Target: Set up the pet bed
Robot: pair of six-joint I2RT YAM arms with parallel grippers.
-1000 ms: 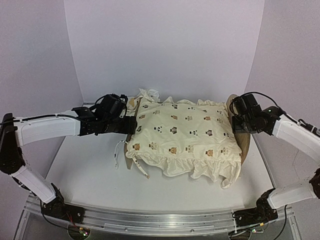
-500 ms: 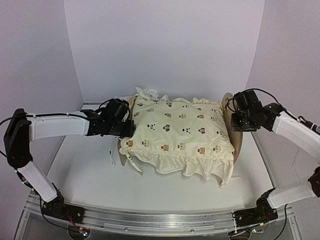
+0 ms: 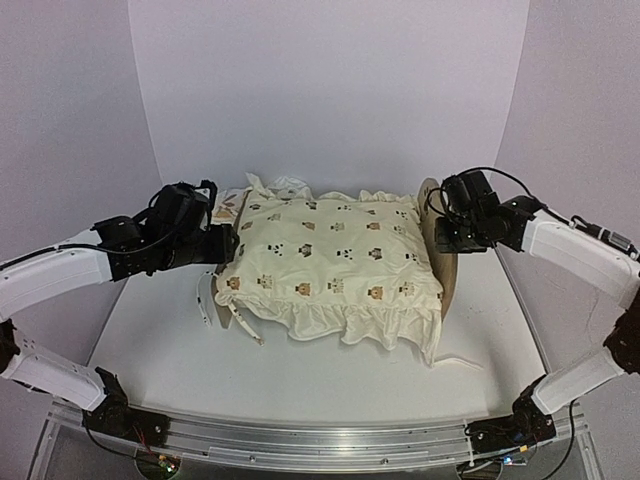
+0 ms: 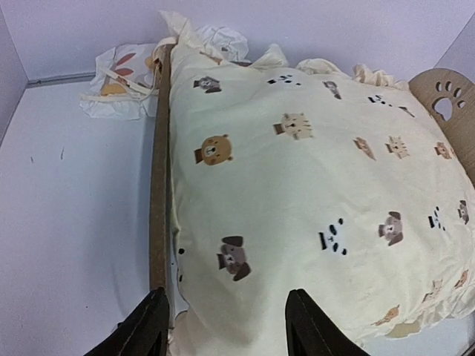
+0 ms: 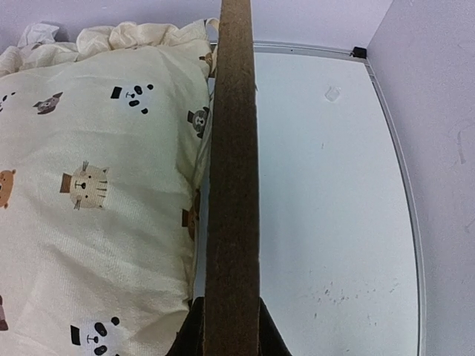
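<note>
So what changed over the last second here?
The left end effector and right end effector closed on the end boards of the bed and shifted it to the left. The quilt stayed draped over it.

Edge-on pet bed (image 5: 231,148) end board in the right hand (image 5: 228,328), quilt (image 5: 96,185) alongside

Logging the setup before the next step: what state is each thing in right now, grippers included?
pet bed: upright, gripped at the right end board, base covered.
quilt: spread over the bed, ruffle hanging off the near side.
pillow: crumpled, outside the bed by its left end board.
left gripper: opening by the left end board and quilt edge.
right gripper: closed on the right end board's edge.
</note>
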